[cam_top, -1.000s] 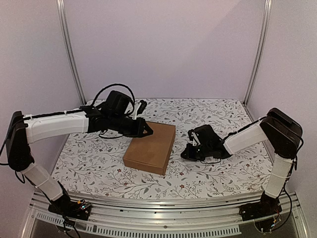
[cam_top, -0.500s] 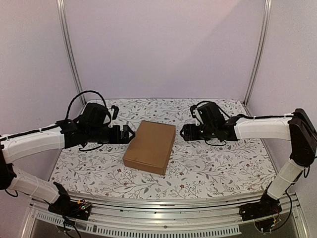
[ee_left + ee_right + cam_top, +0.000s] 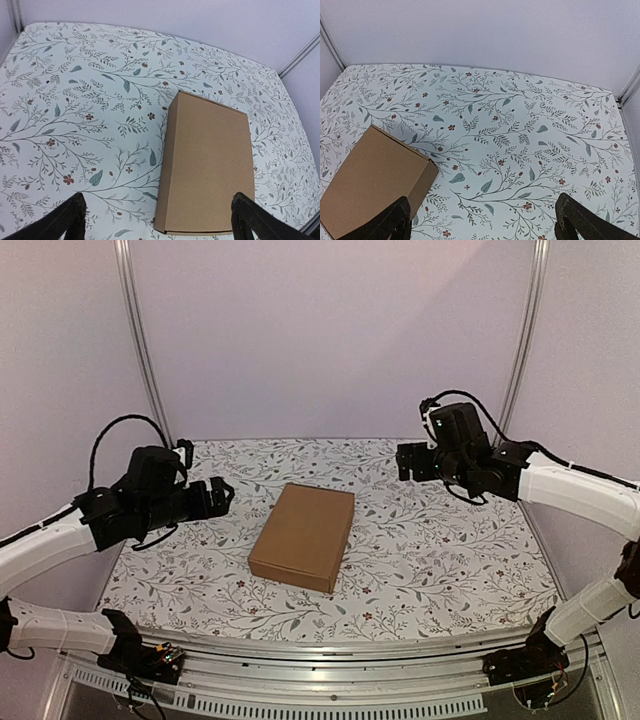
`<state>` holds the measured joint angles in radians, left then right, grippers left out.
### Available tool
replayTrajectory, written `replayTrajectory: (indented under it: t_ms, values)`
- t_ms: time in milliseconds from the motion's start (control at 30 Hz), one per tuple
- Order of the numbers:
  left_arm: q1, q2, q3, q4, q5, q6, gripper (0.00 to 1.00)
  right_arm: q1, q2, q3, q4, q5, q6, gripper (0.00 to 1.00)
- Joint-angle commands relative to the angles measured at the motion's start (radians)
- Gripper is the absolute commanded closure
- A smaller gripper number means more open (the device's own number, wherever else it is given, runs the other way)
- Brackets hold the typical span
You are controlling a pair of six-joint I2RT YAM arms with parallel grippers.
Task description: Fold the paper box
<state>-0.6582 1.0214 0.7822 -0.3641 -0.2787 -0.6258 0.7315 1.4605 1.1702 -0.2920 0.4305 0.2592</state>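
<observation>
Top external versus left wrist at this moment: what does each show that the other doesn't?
Only top external: both arms held clear of the paper box, with the left end effector and right end effector on either side of it, plus the metal rail at the near edge. Only left wrist: the left fingers seen close, spread wide at the picture's bottom corners, holding nothing. Both: the box, closed up, lying untouched on the floral table.

Plain unprinted brown on the paper box (image 3: 303,536), centre frame. White with grey-green leafy sprigs and small red flowers across the worktop (image 3: 440,560). Black on the left gripper (image 3: 222,495) and right gripper (image 3: 405,462). Pale lilac on the walls (image 3: 330,340).
</observation>
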Motion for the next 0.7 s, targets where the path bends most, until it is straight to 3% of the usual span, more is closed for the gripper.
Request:
replayTrajectory:
  t_ms: [0, 233, 367, 667]
  values:
    - [0.014, -0.053, 0.084, -0.087, -0.142, 0.081, 0.0, -0.005, -0.09, 0.051, -0.14, 0.2, 0.013, 0.01]
    - [0.014, -0.097, 0.197, -0.151, -0.208, 0.246, 0.0, -0.004, -0.219, 0.0, -0.191, 0.251, 0.028, 0.01]
    - [0.014, -0.114, 0.268, -0.206, -0.205, 0.325, 0.01, -0.004, -0.331, -0.034, -0.221, 0.104, -0.036, 0.01]
    - [0.014, -0.188, 0.344, -0.238, -0.058, 0.478, 0.01, -0.004, -0.47, -0.004, -0.35, 0.238, -0.142, 0.01]
